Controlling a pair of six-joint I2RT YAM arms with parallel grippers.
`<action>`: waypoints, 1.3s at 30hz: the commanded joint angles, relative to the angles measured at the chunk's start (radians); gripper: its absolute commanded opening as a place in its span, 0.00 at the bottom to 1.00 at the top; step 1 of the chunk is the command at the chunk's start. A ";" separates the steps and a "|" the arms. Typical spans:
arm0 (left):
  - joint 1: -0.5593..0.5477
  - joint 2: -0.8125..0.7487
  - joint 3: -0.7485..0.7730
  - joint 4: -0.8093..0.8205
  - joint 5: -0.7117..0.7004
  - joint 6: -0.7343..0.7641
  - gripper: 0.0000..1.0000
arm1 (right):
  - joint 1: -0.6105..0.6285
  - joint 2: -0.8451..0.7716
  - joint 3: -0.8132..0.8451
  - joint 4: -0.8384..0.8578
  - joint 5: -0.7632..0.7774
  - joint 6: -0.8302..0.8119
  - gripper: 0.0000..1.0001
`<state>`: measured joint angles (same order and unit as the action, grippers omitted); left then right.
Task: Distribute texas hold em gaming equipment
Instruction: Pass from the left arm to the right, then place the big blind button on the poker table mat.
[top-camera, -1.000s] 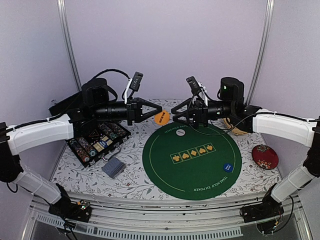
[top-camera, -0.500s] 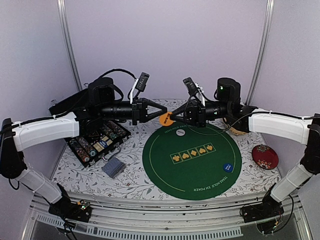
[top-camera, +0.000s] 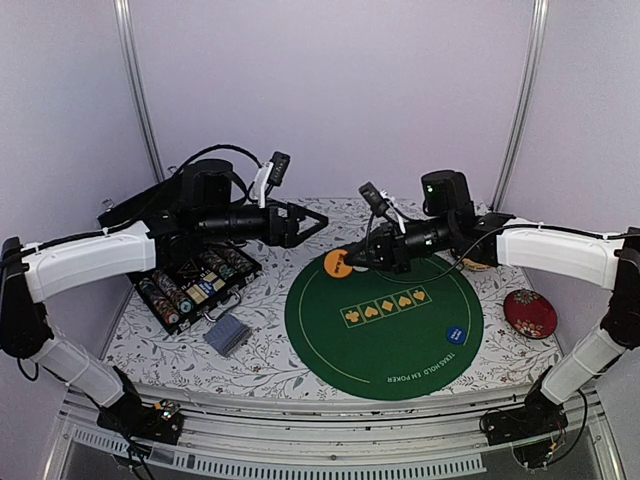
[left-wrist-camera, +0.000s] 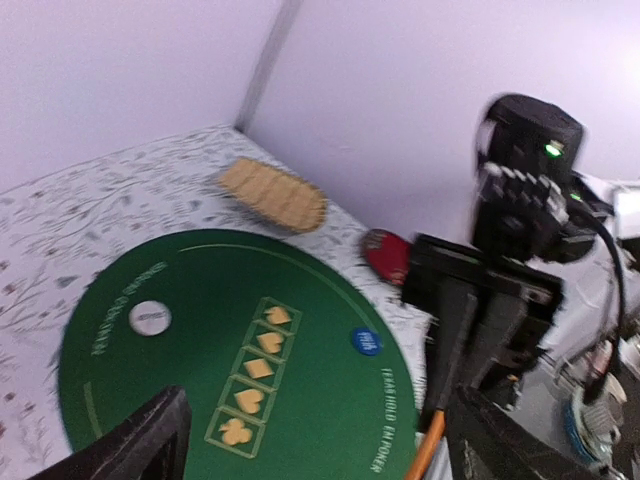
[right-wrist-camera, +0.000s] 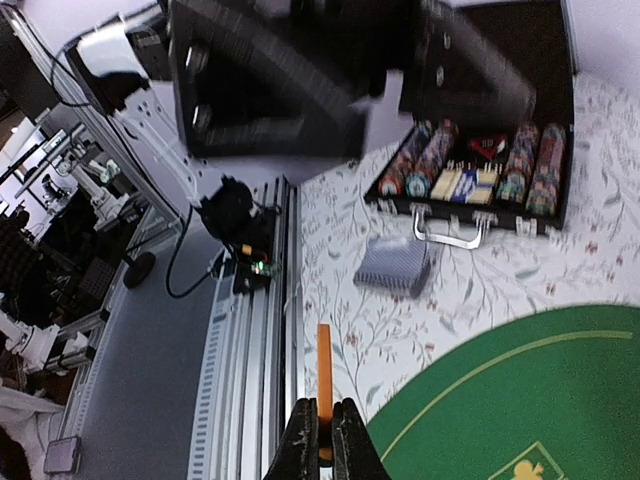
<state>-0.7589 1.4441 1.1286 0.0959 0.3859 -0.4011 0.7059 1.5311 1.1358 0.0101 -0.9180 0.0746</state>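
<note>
An orange marker disc (top-camera: 336, 263) hangs edge-on above the far left rim of the green poker mat (top-camera: 385, 330), with my right gripper (top-camera: 349, 259) shut on it; the wrist view shows the disc (right-wrist-camera: 323, 365) pinched between the jaws (right-wrist-camera: 322, 432). My left gripper (top-camera: 318, 221) stands open and empty, up and to the left of the disc. A blue disc (top-camera: 455, 335) and a white disc (left-wrist-camera: 150, 318) lie on the mat. The grey-blue card deck (top-camera: 227, 334) lies left of the mat. Striped chip stacks sit in the open black case (top-camera: 195, 282).
A red round cushion (top-camera: 530, 312) lies right of the mat. A tan slatted mat (left-wrist-camera: 272, 193) sits at the far right, behind my right arm. The table's front rail (right-wrist-camera: 250, 330) runs along the near edge.
The orange disc passed from my left gripper to my right. The left jaws opened and drew back left; the right jaws closed and carried the disc down toward the mat.
</note>
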 joint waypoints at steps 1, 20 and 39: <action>0.090 -0.039 -0.023 -0.214 -0.301 -0.058 0.94 | 0.004 0.095 -0.060 -0.329 0.008 -0.118 0.01; 0.159 -0.074 -0.113 -0.224 -0.298 -0.100 0.96 | 0.053 0.437 -0.052 -0.560 0.029 -0.162 0.02; 0.218 -0.079 -0.056 -0.480 -0.492 -0.010 0.98 | 0.054 0.006 0.043 -0.531 0.660 -0.174 0.99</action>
<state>-0.5850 1.3876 1.0206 -0.2424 -0.0025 -0.4709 0.7601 1.6581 1.1622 -0.5739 -0.3977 -0.0357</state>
